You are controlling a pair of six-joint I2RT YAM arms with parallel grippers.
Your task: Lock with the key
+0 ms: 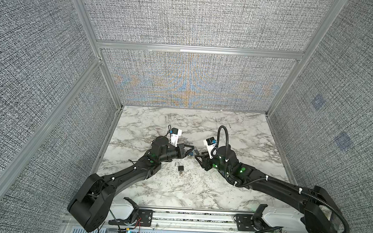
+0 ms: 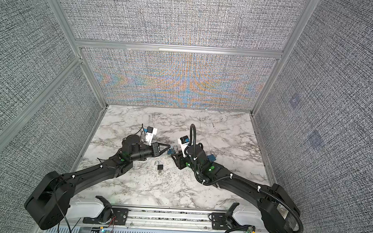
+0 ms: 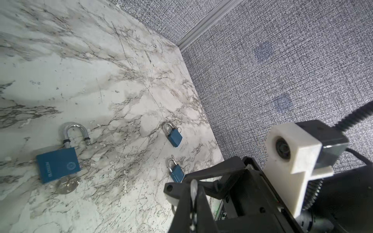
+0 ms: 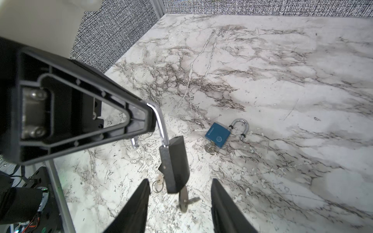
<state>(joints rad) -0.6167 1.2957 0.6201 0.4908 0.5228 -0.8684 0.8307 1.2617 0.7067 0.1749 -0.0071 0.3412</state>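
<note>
Room: grey woven wall panels (image 1: pixel 186 22) in aluminium framing stand around my work area on three sides.
Surface: a white marble-patterned surface (image 1: pixel 202 126), scuffed and speckled toward the middle.
Left tool: my left tool (image 4: pixel 150 118) is clamped tight on the steel shackle (image 4: pixel 160 126) of the held padlock (image 4: pixel 175 167), which hangs clear of the surface between my two arms.
Held padlock: the body looks dark in the right wrist view (it reads dark in the top left view too). The shackle's free end (image 4: pixel 134 143) is out of the body, so the shackle stands open.
Key: the key (image 4: pixel 184 200) sticks out of the underside of the held padlock.
Right tool: my right tool (image 4: pixel 180 181) is parted, with one finger on each side of the key and a gap showing on both sides. It grips nothing.
Second padlock: a blue padlock (image 4: pixel 218 134) lies flat on the surface near the held one, with its shackle open and its own keys (image 4: pixel 210 149) at its base.
Others: two more blue padlocks (image 3: pixel 174 138) (image 3: pixel 177 172) lie on the surface beside my right arm.
</note>
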